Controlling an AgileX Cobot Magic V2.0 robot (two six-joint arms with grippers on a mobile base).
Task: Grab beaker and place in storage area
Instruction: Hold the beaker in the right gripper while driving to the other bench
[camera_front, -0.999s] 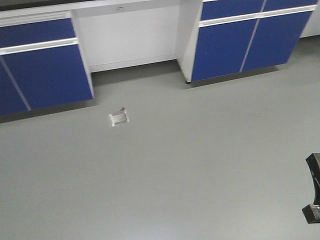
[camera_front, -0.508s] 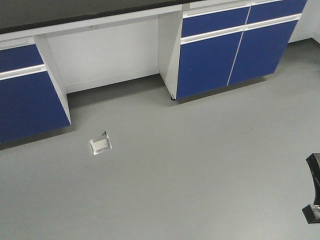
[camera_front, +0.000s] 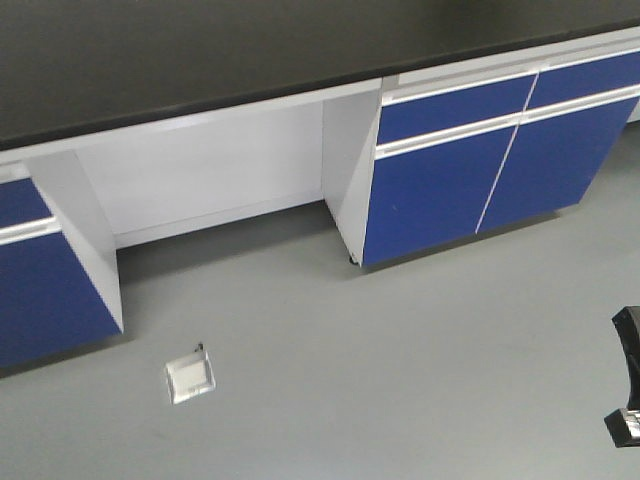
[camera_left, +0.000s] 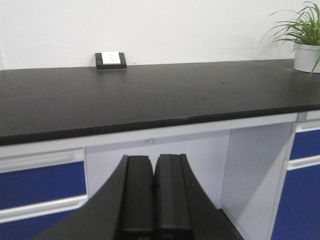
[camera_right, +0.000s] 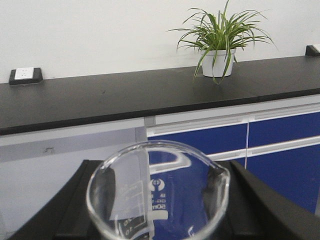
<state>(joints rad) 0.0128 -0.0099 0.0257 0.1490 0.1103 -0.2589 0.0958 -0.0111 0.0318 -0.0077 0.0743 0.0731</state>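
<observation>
Grey lab floor (camera_front: 420, 400) fills most of the front-facing view. Along the top edge runs the black benchtop (camera_front: 200, 50), over a white kneehole flanked by blue cabinet doors (camera_front: 460, 190). A small metal floor box (camera_front: 190, 380) sits in the floor in front of the kneehole. At the right edge I see a black arm part (camera_front: 628, 375), too little of it for me to read.

On the left wrist view, my left gripper (camera_left: 154, 200) has its two black fingers pressed flat together with nothing between them. Beyond it the black benchtop (camera_left: 175, 95) stretches wide. A black-framed white outlet box (camera_left: 111, 60) stands at its back edge against the white wall, and a potted plant (camera_left: 306, 54) stands at its back right corner.

On the right wrist view, my right gripper (camera_right: 157, 215) is clamped on the beaker (camera_right: 157, 185), with a black finger against each side of the glass. Its flared rim faces the camera and white printed marks show through. I hold it in front of the bench's front edge. On the benchtop (camera_right: 125, 97) the outlet box (camera_right: 25, 75) is at the back left and the potted plant (camera_right: 217, 47) at the back right.
</observation>
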